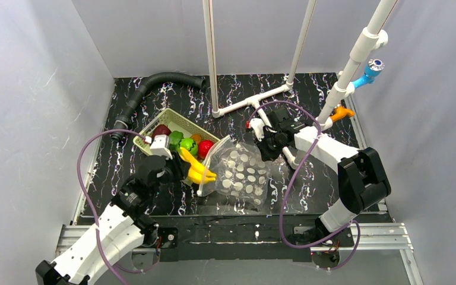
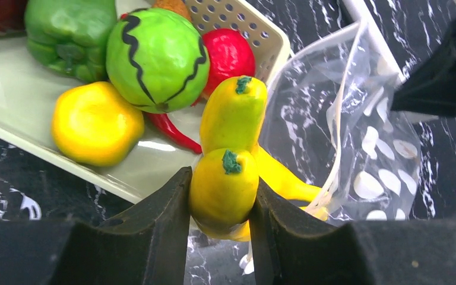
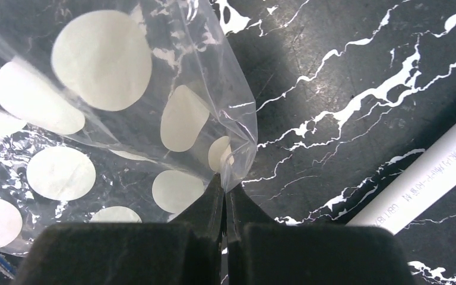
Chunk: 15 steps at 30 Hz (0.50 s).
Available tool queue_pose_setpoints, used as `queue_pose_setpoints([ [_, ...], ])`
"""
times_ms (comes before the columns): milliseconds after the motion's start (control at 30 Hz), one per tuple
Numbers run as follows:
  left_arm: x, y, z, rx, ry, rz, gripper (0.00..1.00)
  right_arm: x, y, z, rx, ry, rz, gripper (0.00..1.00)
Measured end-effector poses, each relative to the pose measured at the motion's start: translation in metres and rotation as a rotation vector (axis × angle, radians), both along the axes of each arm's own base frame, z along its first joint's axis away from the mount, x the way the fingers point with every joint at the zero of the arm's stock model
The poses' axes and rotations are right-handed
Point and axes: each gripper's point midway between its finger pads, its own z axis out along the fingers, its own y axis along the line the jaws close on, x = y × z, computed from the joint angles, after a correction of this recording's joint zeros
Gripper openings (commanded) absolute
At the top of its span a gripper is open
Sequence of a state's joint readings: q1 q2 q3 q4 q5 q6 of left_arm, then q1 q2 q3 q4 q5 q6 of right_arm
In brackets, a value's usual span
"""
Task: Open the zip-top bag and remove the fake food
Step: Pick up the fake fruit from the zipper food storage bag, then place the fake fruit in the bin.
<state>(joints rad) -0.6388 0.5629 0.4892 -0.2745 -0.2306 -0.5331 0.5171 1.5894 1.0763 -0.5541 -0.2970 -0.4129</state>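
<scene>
1. Left pincer (image 2: 221,189) clamps the yellow banana (image 2: 233,113) bunch at the near-right rim of the basket (image 2: 261,35), beside the mouth of the zip-top bag (image 2: 356,136).
2. Right pincer (image 3: 224,185) is pinched tight on the bag's far-right corner; the bag lies on the desk (image 3: 344,83), right of the basket.
3. Lift clear of the rim, then lower gently among the other fake food (image 2: 154,59), without snagging plastic.

Marbled table (image 1: 320,178) — basket (image 1: 154,123), dotted bag (image 1: 243,172)
</scene>
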Motion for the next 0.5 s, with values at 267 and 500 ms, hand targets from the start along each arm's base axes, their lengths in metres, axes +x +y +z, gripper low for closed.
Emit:
queue_pose_setpoints([
  [267, 0.038, 0.031, 0.01, -0.034, 0.045, 0.123, 0.0, 0.004, -0.004, -0.001, -0.023, -0.017, -0.021, 0.01],
  [500, 0.057, 0.048, 0.012, -0.119, 0.11, 0.156, 0.0, 0.004, -0.005, -0.003, -0.026, -0.015, -0.024, 0.01],
])
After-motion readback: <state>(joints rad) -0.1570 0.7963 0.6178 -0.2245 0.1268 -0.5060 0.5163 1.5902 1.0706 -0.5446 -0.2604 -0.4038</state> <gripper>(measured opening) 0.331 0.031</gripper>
